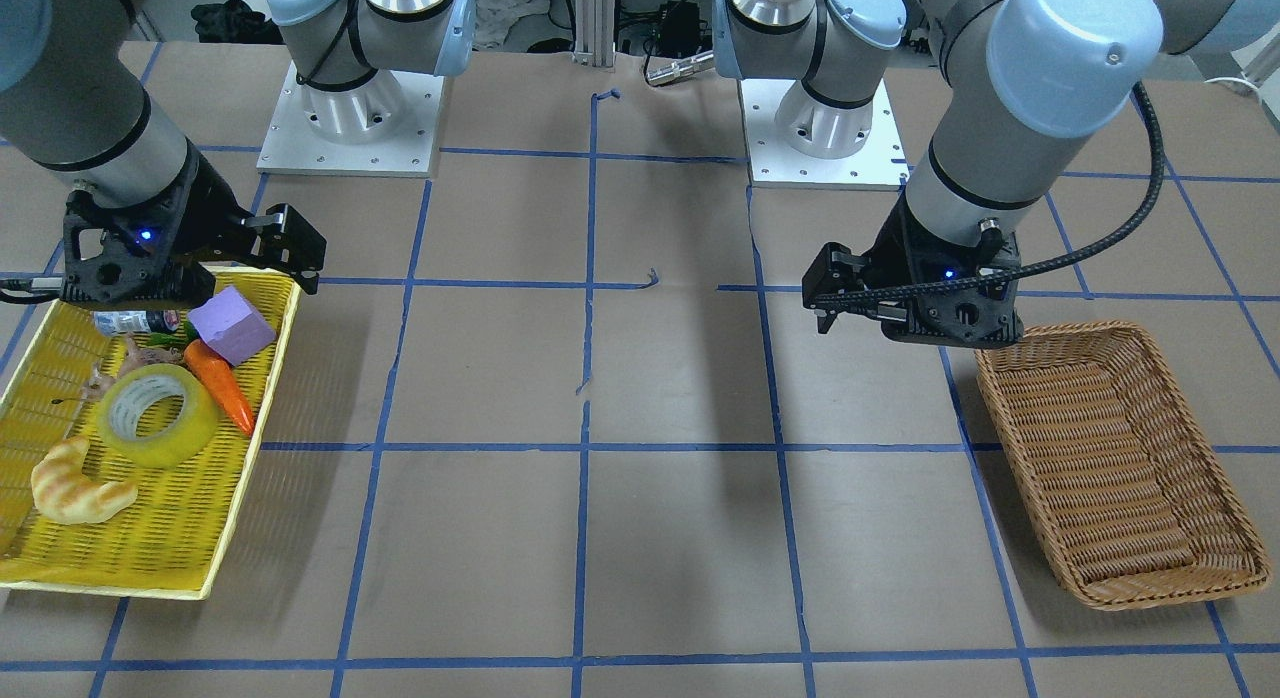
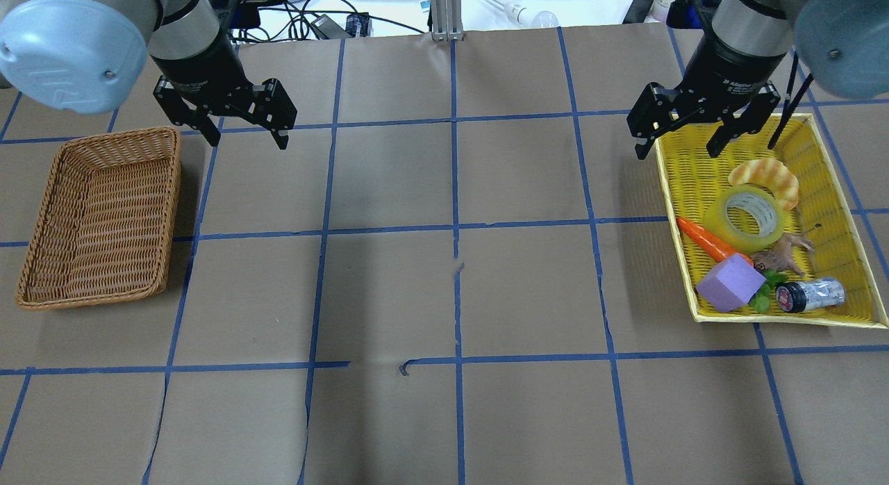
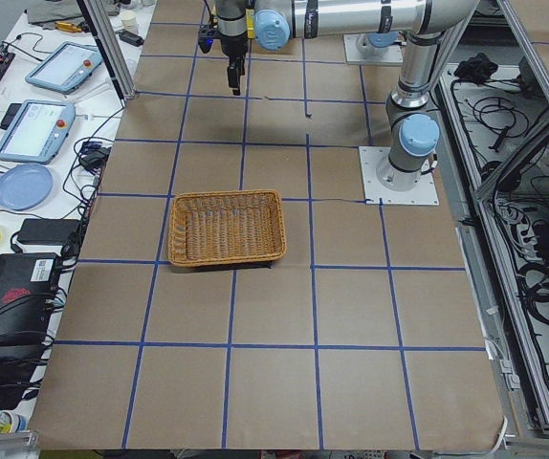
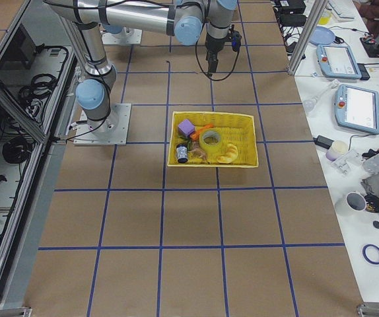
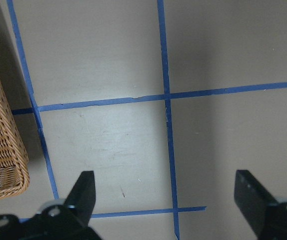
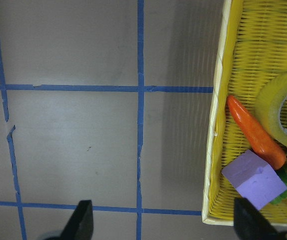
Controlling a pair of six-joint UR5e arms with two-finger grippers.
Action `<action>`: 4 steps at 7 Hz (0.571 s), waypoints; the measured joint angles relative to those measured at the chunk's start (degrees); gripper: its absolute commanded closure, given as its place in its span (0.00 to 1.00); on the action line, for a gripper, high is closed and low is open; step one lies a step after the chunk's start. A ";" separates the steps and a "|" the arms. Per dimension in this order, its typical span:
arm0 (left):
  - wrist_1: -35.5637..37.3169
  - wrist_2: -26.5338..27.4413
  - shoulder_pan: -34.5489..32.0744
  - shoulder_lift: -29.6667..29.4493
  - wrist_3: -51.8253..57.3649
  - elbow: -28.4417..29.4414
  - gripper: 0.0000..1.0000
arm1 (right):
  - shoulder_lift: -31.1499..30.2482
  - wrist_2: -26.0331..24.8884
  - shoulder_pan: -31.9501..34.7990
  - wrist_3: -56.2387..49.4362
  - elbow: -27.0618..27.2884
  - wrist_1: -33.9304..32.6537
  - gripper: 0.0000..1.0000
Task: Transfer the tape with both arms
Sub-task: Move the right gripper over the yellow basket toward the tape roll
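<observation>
The yellow tape roll (image 2: 744, 219) lies flat in the yellow tray (image 2: 670, 193), between a croissant and a carrot. It also shows in the front view (image 1: 160, 416), the right side view (image 4: 210, 140) and the right wrist view (image 6: 283, 110). My right gripper (image 2: 677, 148) is open and empty. It hovers over the tray's far inner corner, apart from the tape; it shows in the front view (image 1: 265, 268) too. My left gripper (image 2: 246, 139) is open and empty above bare table, just beside the wicker basket (image 2: 170, 193). Its fingers (image 5: 83, 190) frame only bare, taped table.
The tray also holds a croissant (image 2: 764, 176), an orange carrot (image 2: 708, 240), a purple block (image 2: 729, 282), a small bottle (image 2: 809, 295) and a small brown figure. The wicker basket (image 1: 1100, 448) holds nothing. Blue tape lines grid the brown table.
</observation>
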 measured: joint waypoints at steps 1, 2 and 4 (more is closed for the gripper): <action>0.34 -0.51 -0.01 0.03 0.07 -0.03 0.00 | -0.18 0.03 0.02 -0.01 -0.08 0.00 0.00; 0.87 -0.79 0.00 0.05 0.16 -0.07 0.00 | -0.43 0.03 0.05 0.02 -0.16 0.01 0.00; 1.22 -0.93 0.03 0.04 0.22 -0.07 0.00 | -0.58 -0.12 0.08 -0.01 -0.10 0.07 0.00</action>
